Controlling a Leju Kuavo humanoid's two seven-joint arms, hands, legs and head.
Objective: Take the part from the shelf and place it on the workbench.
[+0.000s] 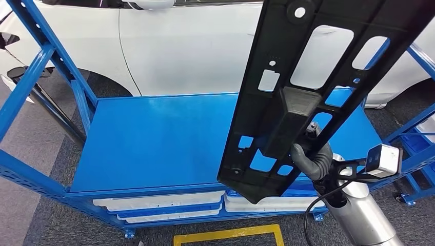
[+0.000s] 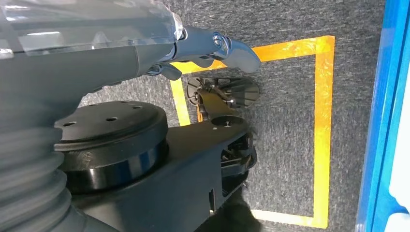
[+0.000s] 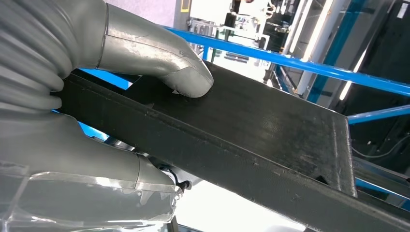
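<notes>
Currently the right hand [image 1: 312,160] has its fingers [image 3: 186,75] closed around the part [image 1: 308,87]: in the right wrist view a grey thumb presses on one broad face while the rest of the hand wraps under the opposite edge. The grip sits near the part's lower end, so most of its length stands above the hand, tilted toward the robot's right and running out of the head view at the top.

The part is held in the air above the right half of the blue surface [image 1: 164,138], not touching it. It has not been set down.

The left hand [image 2: 217,48] hangs over the floor beside a yellow tape outline [image 2: 321,135]; its fingers look loosely curled with nothing between them, though I cannot tell the exact posture.

Risks, as judged: with the hold low and the mass high, the part could pivot in the hand or slip. Lowered while tilted, its bottom corner would probably strike first and the piece could tip over. The upper end could also catch the blue frame upright [image 1: 420,56] on the right.

Materials: the part is a long, flat black panel, matt and finely grained, apparently moulded plastic, pierced by rounded rectangular cut-outs and small holes, with a raised boxy rib near mid-length. The surface is smooth painted metal with a slight sheen. White trays [image 1: 159,201] lie on the level beneath. A white car body [image 1: 190,46] stands behind.
</notes>
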